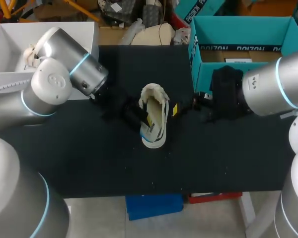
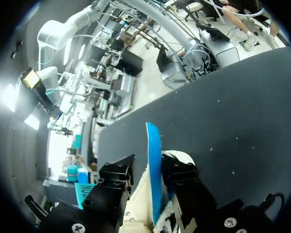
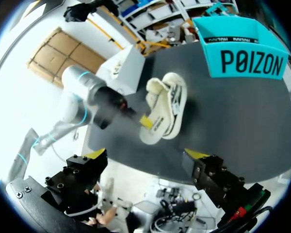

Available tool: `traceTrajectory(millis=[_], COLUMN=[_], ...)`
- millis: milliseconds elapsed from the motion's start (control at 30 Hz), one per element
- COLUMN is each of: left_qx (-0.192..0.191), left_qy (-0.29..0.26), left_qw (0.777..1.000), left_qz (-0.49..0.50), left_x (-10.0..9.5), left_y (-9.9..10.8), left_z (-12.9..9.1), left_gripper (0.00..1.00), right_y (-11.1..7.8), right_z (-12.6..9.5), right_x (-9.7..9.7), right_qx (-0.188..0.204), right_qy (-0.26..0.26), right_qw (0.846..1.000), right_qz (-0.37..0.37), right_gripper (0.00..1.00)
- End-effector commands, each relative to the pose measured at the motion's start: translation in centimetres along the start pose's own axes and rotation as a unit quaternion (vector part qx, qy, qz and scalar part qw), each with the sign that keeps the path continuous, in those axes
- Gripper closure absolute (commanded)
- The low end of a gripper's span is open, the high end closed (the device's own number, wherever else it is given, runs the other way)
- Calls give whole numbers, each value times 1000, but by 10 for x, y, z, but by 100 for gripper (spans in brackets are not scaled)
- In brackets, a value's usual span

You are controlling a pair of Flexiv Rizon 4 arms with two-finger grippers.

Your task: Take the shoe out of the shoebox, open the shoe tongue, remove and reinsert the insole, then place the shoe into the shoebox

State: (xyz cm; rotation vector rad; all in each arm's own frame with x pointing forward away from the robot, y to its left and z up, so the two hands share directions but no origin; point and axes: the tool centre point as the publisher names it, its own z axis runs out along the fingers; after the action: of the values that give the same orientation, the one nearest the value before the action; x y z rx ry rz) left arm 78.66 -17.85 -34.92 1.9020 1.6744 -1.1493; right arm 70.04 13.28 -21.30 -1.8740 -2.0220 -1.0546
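Insole grip, mid-tabletop.
L hand [image 2: 148, 166] pinches blue insole [image 2: 153, 141] at shoe [image 1: 159, 111]; R hand [image 3: 145, 155] wide open, empty, near shoe; shoebox [image 1: 238, 22] at far-right corner.

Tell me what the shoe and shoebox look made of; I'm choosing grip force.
Shoe: soft cream textile, matte, with a fluffy, fleece-like collar; the sole looks like pale rubber or foam, though that's unclear. Shoebox: cardboard, going by its thin flat walls, matte teal outside and on the inner walls, with a plain brown bottom inside.
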Motion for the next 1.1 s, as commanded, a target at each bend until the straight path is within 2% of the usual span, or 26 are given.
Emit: traceTrajectory(millis=[33, 67, 100, 267, 500, 667, 733, 933, 1100], left_qx=[8, 11, 12, 6, -33, -60, -51, -43, -51], left_qy=[13, 15, 17, 14, 10, -12, -33, -32, -41], left_qw=[1000, 1000, 1000, 1000, 999, 997, 997, 998, 996], left_qz=[-5, -5, -6, -11, -24, -38, -42, -40, -55], left_x=[0, 1, 2, 5, 6, 1, -4, -5, -8], left_y=[-3, -4, -4, 3, 24, 36, 34, 21, 9], left_z=[4, 5, 6, 7, 5, 6, 6, 12, 14], left_gripper=[76, 81, 100, 100, 100, 100, 100, 100, 100], right_y=[0, 0, 0, 0, 0, 0, 0, 0, 0], right_z=[0, 0, 0, 0, 0, 0, 0, 0, 0], right_x=[1, 1, 1, 1, 1, 1, 1, 1, 1], right_qx=[0, 0, 0, 0, 0, 0, 0, 0, 0], right_qy=[-2, -2, -2, -2, -2, -2, -2, -2, -2], right_qw=[1000, 1000, 1000, 1000, 1000, 1000, 1000, 1000, 1000], right_qz=[0, 0, 0, 0, 0, 0, 0, 0, 0], right_gripper=[0, 0, 0, 0, 0, 0, 0, 0, 0])
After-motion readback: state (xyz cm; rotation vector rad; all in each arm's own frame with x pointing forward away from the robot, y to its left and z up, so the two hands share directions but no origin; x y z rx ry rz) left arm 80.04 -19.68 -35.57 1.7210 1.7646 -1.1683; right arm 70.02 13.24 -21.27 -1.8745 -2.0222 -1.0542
